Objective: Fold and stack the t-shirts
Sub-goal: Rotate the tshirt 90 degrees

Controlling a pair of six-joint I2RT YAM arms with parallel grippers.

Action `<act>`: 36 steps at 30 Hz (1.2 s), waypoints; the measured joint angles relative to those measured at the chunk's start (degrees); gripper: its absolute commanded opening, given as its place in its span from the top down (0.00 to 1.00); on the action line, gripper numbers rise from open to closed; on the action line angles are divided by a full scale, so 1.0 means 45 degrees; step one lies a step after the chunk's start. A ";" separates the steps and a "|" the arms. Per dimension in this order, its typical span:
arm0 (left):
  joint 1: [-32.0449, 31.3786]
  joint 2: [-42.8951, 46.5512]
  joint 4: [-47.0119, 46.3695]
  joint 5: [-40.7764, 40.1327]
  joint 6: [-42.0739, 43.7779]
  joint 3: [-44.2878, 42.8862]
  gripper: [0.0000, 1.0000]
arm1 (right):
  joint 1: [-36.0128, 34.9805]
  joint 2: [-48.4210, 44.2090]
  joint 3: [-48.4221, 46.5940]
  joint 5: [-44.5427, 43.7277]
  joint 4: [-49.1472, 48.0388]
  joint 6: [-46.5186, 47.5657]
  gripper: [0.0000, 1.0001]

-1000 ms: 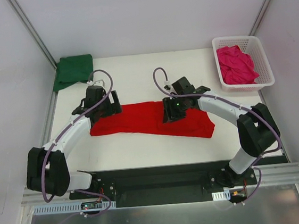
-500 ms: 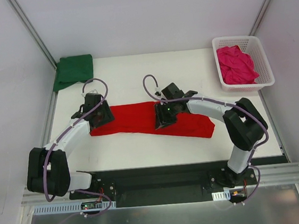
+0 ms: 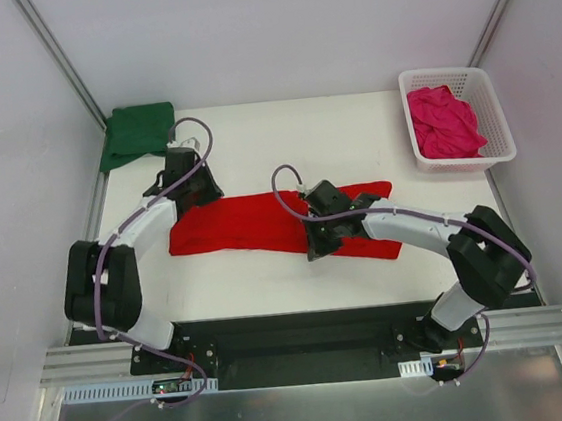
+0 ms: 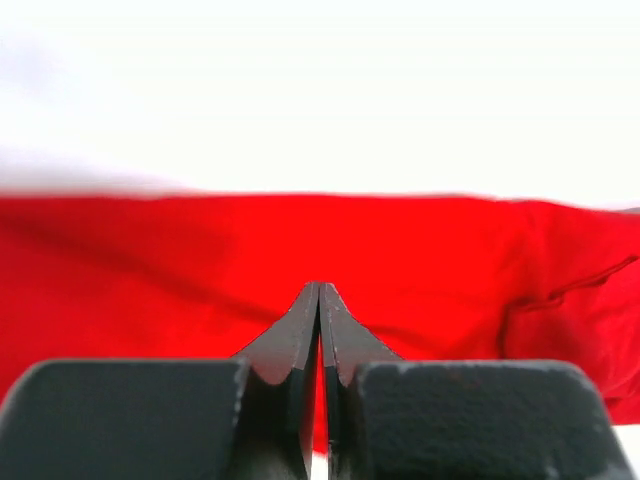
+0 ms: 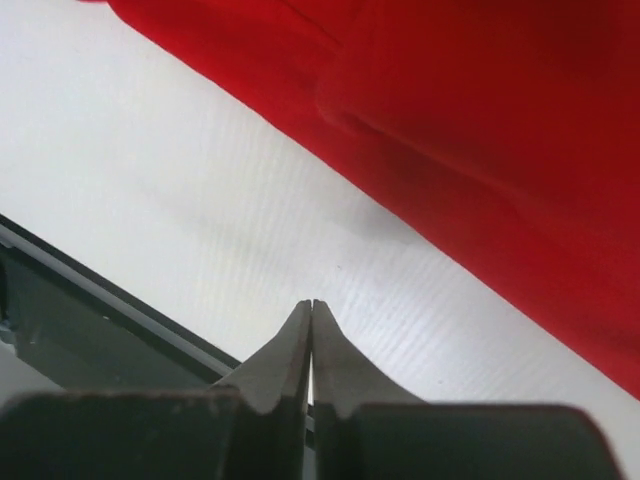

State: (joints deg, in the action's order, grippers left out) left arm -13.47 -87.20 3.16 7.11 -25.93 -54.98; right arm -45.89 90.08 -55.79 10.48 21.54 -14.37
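Red shirt (image 3: 252,224) lies in a long strip mid-desk (image 3: 253,138). My left hand (image 4: 318,295) is pinched shut at its left end, and I can't tell if it caught cloth. My right hand (image 5: 312,305) is shut, empty, over bare desk. Floppy, light stuff, so grab corners.

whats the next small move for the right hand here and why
Probably open the right hand and nudge it forward onto the red t-shirt's near edge: its fingers are shut over bare table, with no cloth between them, so it holds nothing to fold.
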 measured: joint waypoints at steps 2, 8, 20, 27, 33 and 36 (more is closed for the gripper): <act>-0.0083 -0.0937 -0.0767 0.0461 0.0000 -0.0408 1.00 | -0.0136 -0.0427 0.0296 -0.0539 0.0141 -0.0112 0.99; -0.0709 -0.3424 -0.2307 0.1613 0.0000 -0.1370 1.00 | -0.0393 -0.0690 0.1049 -0.2171 0.0578 -0.0495 0.98; -0.1326 -0.6125 -0.2973 0.2336 0.0243 -0.3079 1.00 | -0.0563 0.0175 0.0903 -0.4240 0.1549 -0.0782 0.99; -0.1316 -0.6149 -0.2929 0.2307 0.0432 -0.3167 1.00 | -0.0525 0.1899 -0.0787 -0.4711 0.2710 -0.0316 0.99; -0.1161 -0.6091 -0.3007 0.2268 0.0384 -0.2861 1.00 | 0.0257 0.2526 -0.1496 -0.3920 0.2939 0.0078 0.99; -0.1064 -0.5683 -0.3036 0.2166 0.0325 -0.2327 1.00 | 0.0845 0.2657 -0.1647 -0.3279 0.2905 0.0204 0.99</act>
State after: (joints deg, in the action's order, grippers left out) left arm -18.26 -112.77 -10.50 16.86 -24.47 -65.45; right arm -42.09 102.04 -63.20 -4.27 34.61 -13.45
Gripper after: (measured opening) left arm 0.003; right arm 0.018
